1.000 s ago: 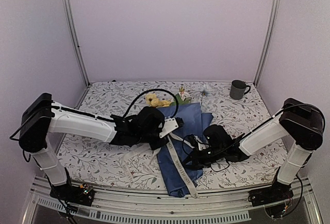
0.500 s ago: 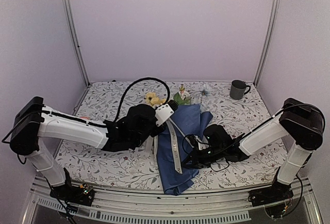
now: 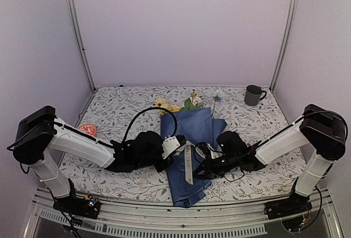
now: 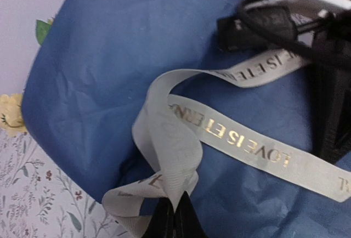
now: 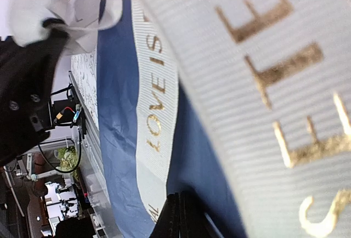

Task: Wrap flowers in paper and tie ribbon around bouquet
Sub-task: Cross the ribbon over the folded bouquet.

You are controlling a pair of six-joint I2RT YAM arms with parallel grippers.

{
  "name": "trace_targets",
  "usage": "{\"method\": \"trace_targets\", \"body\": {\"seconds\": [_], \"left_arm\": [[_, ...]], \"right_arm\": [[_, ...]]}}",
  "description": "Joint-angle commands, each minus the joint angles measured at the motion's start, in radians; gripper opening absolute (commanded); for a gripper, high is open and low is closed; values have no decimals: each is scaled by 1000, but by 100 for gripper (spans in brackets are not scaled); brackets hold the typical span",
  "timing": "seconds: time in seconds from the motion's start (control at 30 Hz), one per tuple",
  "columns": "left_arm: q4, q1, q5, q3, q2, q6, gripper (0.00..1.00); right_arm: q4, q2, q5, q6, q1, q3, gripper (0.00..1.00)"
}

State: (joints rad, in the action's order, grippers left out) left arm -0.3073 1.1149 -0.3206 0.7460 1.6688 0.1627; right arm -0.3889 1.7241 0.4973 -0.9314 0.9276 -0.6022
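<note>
The floral-print table (image 3: 109, 169) is carrying the bouquet (image 3: 189, 156) near its front edge, between the two arms, with the narrow end pointing toward the bases. The paper (image 3: 192, 125) is already lying folded around the stems as a dark blue cone. The flowers (image 3: 163, 105) are poking out of its far, wide end, with yellow and pale blooms showing just beyond the rim. So the wrapping is looking done, or close to it.

The tying is what is left. The ribbon (image 4: 241, 139) is lying loose across the top of the paper in an open loop. One strand is running toward the right arm and another is trailing off over the cone, and no knot or bow is showing. Whether the ribbon is passing beneath the bundle cannot be told from these views.

The left gripper (image 4: 175, 219) is sitting low over the cone with its jaws clenched on a bunched fold of the ribbon, right at the tips. The right gripper (image 5: 181, 216) is hovering just over the paper beside the ribbon's free end, its jaws pressed together as well. A strand is crossing very close over its wrist camera, but whether anything is pinched between those fingers cannot be told. A grey mug (image 3: 253, 94) is standing well apart at the far right corner.
</note>
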Motion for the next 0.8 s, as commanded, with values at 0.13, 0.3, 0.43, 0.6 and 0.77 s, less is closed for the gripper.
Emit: {"method": "trace_targets", "body": {"seconds": [0.13, 0.3, 0.43, 0.6, 0.77], "left_arm": [[-41, 9, 251, -33, 75, -84, 0], [-39, 7, 302, -8, 147, -64, 0], [-30, -9, 351, 20, 199, -63, 0], [-49, -23, 420, 1, 198, -47, 0], [-45, -27, 433, 8, 213, -25, 0]], "right_arm": [[28, -93, 65, 37, -30, -14, 4], [27, -150, 205, 74, -54, -22, 6], [13, -215, 315, 85, -96, -26, 7], [36, -273, 334, 0, -228, -99, 9], [328, -68, 316, 137, -226, -494, 8]]}}
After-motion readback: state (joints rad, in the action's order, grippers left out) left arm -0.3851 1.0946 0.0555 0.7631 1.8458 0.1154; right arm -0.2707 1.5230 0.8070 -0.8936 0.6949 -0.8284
